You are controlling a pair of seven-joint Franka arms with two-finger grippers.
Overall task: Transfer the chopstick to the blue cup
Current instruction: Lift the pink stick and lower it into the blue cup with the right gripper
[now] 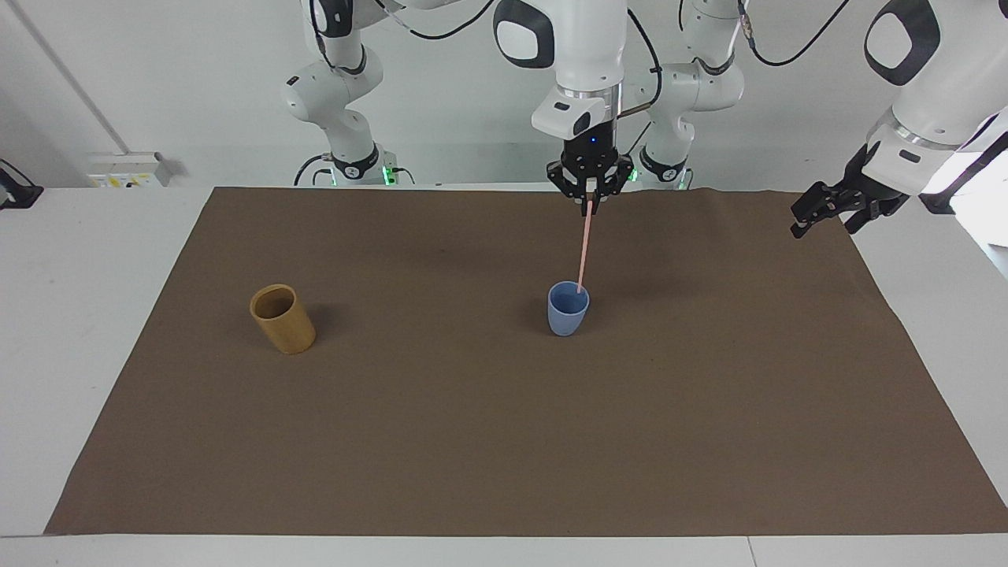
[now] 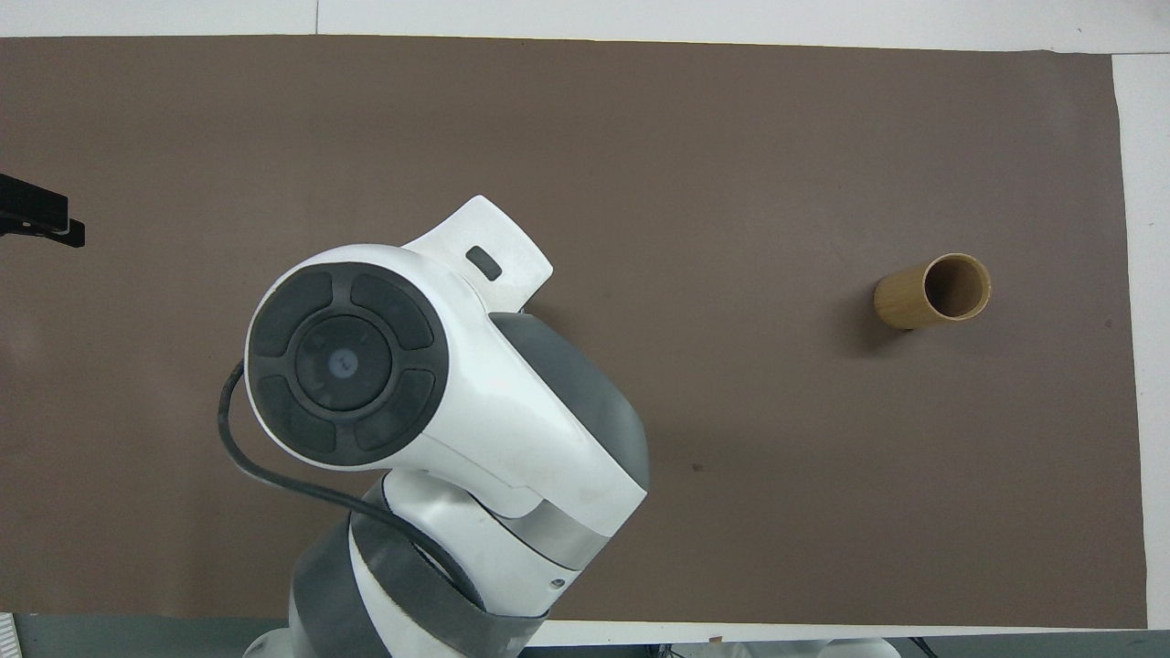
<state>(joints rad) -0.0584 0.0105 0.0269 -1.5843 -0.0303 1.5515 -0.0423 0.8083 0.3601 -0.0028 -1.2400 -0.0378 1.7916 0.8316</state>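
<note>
Watching the facing view, I am seeing the right gripper (image 1: 590, 201) hanging over the small light-blue tapered plastic cup (image 1: 568, 309), its jaws pinching the top end of the thin, straight, pale pink chopstick (image 1: 583, 246). That stick is hanging almost upright, its lower tip sitting right at the cup's rim, apparently just inside the mouth. I am judging the risk to be a snag: if the tip is catching the rim on the way down, the light cup could be tipping over, or the stick could be twisting in the grip. The left gripper (image 1: 819, 209) is waiting with jaws spread over the brown mat's (image 1: 504, 441) edge at the left arm's end. The tan wooden cylindrical cup (image 1: 283, 318) is standing well apart, toward the right arm's end.

Switching to the overhead view, I am finding the right arm (image 2: 430, 402) covering both cup and stick, so alignment is not checkable there.
</note>
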